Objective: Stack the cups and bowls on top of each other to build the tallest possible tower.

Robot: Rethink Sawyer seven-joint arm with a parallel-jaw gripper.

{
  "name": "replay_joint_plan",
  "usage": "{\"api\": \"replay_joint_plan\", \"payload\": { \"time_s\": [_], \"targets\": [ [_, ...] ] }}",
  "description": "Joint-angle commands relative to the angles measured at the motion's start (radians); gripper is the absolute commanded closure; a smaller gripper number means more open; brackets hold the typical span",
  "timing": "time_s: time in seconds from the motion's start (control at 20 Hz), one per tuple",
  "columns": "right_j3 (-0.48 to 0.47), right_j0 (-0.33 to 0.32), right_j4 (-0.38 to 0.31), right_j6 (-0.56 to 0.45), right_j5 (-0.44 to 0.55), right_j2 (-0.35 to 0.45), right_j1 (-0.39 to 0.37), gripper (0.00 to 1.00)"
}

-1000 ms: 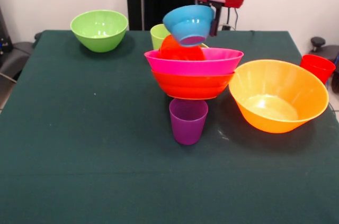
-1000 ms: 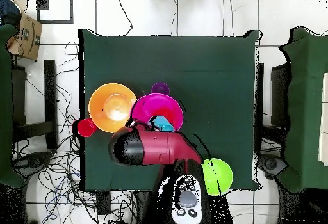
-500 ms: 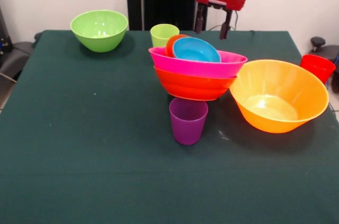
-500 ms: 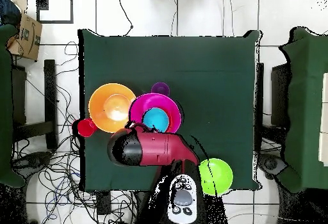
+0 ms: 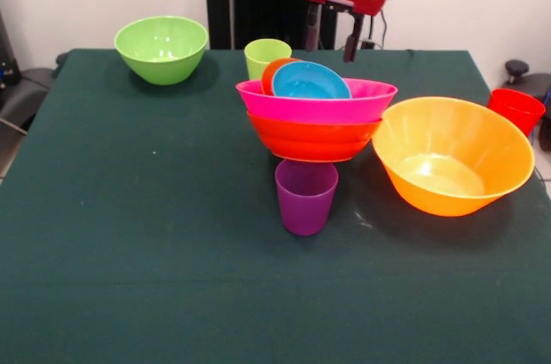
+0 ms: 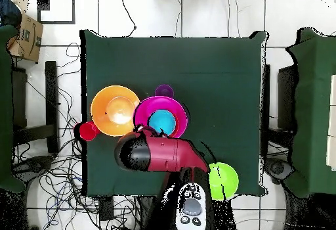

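Note:
The tower (image 5: 315, 114) stands mid-table: a red-orange bowl (image 5: 313, 141) at the bottom and a pink bowl (image 5: 320, 105) on it. A small blue bowl (image 5: 310, 81) lies tilted inside the pink bowl, with a small orange-red bowl (image 5: 269, 72) behind it. My gripper (image 5: 331, 39) hangs open and empty just above and behind the tower. A purple cup (image 5: 306, 196) stands in front of the tower and a lime green cup (image 5: 266, 56) behind it. In the overhead view the arm (image 6: 161, 152) hides the gripper; the blue bowl (image 6: 161, 121) and pink bowl (image 6: 143, 112) show.
A large orange bowl (image 5: 452, 157) sits right of the tower, but left of it in the overhead view (image 6: 115, 110). A red cup (image 5: 516, 109) stands at the table's right edge. A lime green bowl (image 5: 161, 48) sits at the far left corner.
One second ago the gripper held the blue bowl above the tower. It let go; the bowl now lies in the pink bowl. The open gripper shifted slightly left in the front view.

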Motion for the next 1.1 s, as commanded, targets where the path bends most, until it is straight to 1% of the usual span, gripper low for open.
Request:
{"api": "replay_joint_plan", "payload": {
  "time_s": [0.05, 0.35, 0.5, 0.6, 0.65, 0.7, 0.8, 1.0, 1.1],
  "targets": [
    [0.025, -0.004, 0.036, 0.149, -0.016, 0.036, -0.004, 0.0],
    [0.019, -0.009, 0.045, 0.148, -0.021, 0.045, 0.011, 0.0],
    [0.015, -0.008, 0.051, 0.146, -0.008, 0.048, 0.008, 0.0],
    [0.022, -0.013, 0.047, 0.132, 0.019, 0.045, 0.002, 0.0],
    [0.016, -0.012, 0.029, 0.11, 0.06, 0.024, -0.001, 0.0],
    [0.021, -0.025, 0.021, 0.092, 0.072, 0.023, -0.002, 0.0],
    [0.04, -0.065, 0.011, 0.063, 0.066, 0.035, -0.003, 0.0],
    [0.069, -0.127, -0.02, 0.006, 0.071, 0.04, -0.035, 0.0],
    [0.079, -0.174, -0.04, -0.03, 0.066, 0.052, -0.038, 0.0]
  ]
}}
